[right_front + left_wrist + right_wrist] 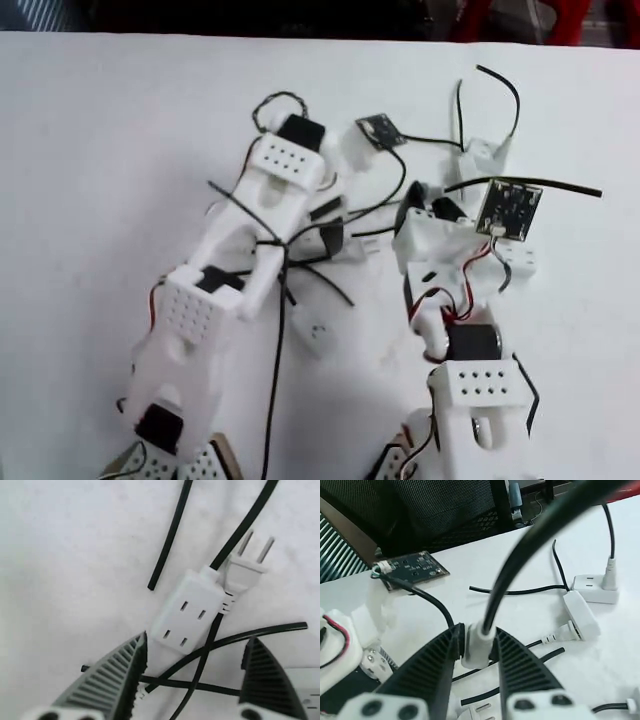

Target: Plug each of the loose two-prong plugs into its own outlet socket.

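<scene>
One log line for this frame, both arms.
left gripper: open, over outlet | loose plug: beside outlet, prongs bare | right gripper: shut on held plug

Light: bright and even, from overhead; the white bench (90, 150) nearly washes out.
Shadows: faint, soft-edged, close under the cables (170, 535).
Contrast: the room beyond the bench's far edge lies dark.
</scene>
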Controlling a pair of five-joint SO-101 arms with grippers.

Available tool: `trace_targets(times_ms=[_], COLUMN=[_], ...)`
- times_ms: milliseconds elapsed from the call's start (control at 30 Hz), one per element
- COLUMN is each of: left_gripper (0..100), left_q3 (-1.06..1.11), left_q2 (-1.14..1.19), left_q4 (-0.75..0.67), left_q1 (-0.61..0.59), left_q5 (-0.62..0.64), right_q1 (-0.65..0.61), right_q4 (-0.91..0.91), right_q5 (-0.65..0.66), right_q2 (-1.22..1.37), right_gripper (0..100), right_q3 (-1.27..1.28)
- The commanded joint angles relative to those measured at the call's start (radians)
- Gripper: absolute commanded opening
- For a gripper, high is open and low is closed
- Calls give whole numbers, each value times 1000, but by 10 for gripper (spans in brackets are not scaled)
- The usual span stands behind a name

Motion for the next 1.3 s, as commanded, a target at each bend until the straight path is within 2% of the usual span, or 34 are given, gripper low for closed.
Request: trace_targets(times_ms=[0, 200, 367, 533, 667, 833, 1033, 1267], left_gripper=[295, 294, 294, 294, 294, 294, 294, 294], left_q3=[-52, -51, -51, 40, 224, 525, 1019, 1548], left_q2=[-150, -289, -449, -639, -828, -1106, -1411, -1635], left_q4=[49, 98, 110, 112, 95, -2, -213, -491], left_q1=[1, -16, -36, -79, -116, -196, -305, -464], left_q5=[11, 120, 226, 318, 319, 321, 321, 313], right_q1=[2, -13, -139, -240, -275, -337, -389, -400], right_q4=[-8, 24, 171, 180, 183, 185, 185, 185], right_q5=[6, 6, -3, 5, 3, 3, 5, 44], right_q2=[-18, -18, 36, 166, 263, 378, 479, 605], right_gripper=[17, 17, 17, 17, 17, 17, 17, 17], right_q3=[-11, -26, -92, -130, -196, -265, -341, -420])
